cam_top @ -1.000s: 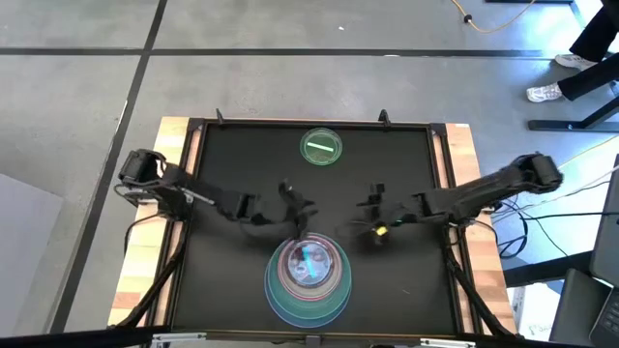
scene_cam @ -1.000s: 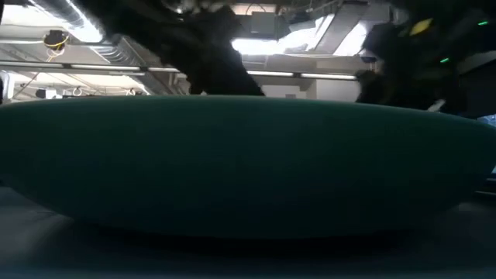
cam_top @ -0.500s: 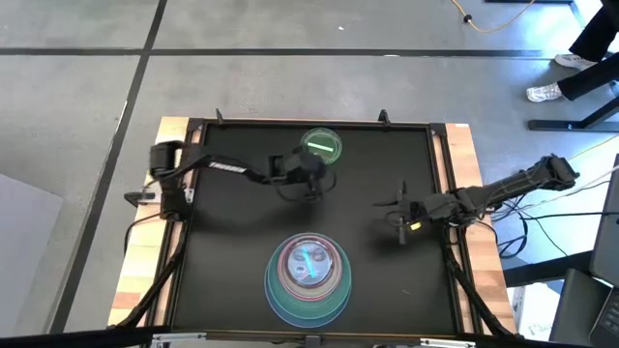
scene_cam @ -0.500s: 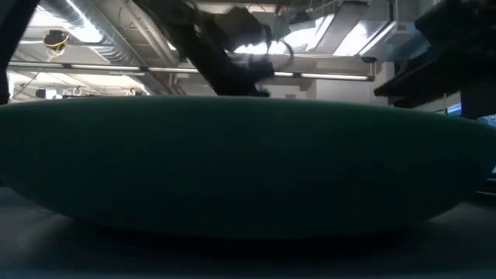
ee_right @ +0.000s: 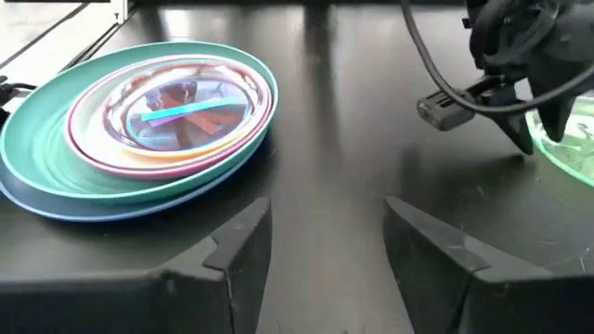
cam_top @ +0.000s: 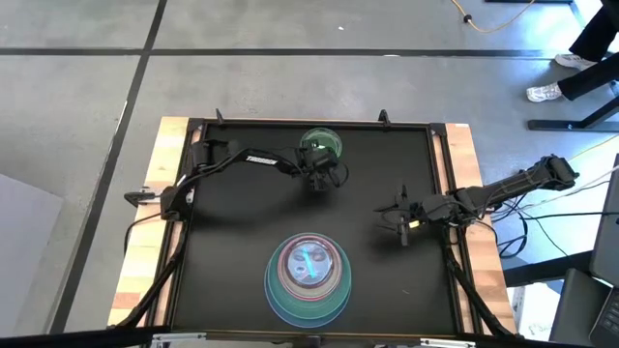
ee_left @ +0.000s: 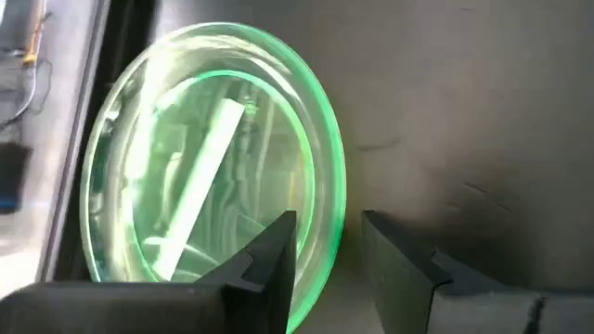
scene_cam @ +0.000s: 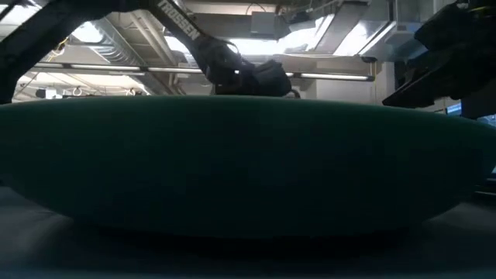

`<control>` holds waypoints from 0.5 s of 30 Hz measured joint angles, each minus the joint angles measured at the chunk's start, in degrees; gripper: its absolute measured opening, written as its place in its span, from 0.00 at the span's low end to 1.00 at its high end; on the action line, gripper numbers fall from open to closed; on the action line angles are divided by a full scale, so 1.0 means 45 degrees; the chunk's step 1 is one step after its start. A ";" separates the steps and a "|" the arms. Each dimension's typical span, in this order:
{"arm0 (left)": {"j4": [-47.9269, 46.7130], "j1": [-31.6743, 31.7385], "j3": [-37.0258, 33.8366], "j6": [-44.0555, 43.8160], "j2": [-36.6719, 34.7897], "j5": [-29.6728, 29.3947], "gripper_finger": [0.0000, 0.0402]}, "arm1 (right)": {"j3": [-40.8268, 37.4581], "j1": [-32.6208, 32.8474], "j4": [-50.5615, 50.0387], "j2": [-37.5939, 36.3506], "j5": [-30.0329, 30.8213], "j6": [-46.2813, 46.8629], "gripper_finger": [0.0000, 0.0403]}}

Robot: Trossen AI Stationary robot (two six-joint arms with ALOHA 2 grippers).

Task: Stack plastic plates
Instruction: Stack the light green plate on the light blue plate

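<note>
- Far across the table, our left gripper point(ee_left: 323, 255) straddles the green plate's point(ee_left: 209, 153) rim with spread fingers, ready to pinch it.
- Near us, the stack point(cam_top: 308, 278) awaits it.
- Our right gripper point(ee_right: 325, 246) idles open, right of the stack.

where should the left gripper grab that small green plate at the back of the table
By the rim. The small green plate lies flat, so only its thin raised edge fits between fingers. The left gripper already straddles the near rim, one finger inside, one outside; closing there looks best.
</note>
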 joint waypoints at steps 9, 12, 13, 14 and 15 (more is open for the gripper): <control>-0.0193 0.0378 0.0002 -0.0952 0.0056 -0.0071 0.24 | 0.0000 -0.0005 -0.0033 0.0032 0.0263 0.0018 0.49; -0.0239 0.0378 0.0002 -0.0962 0.0056 0.0119 0.16 | 0.0000 -0.0005 -0.0067 0.0036 0.0315 0.0010 0.49; -0.0242 0.0374 0.0002 -0.0962 0.0056 0.0139 0.13 | 0.0004 -0.0005 -0.0080 0.0032 0.0337 -0.0003 0.49; -0.0243 0.0332 0.0001 -0.0959 0.0056 0.0129 0.09 | 0.0005 -0.0005 -0.0076 0.0034 0.0342 -0.0004 0.49; -0.0267 0.0268 -0.0004 -0.0938 0.0053 0.0037 0.05 | 0.0005 -0.0005 -0.0085 0.0037 0.0342 -0.0031 0.49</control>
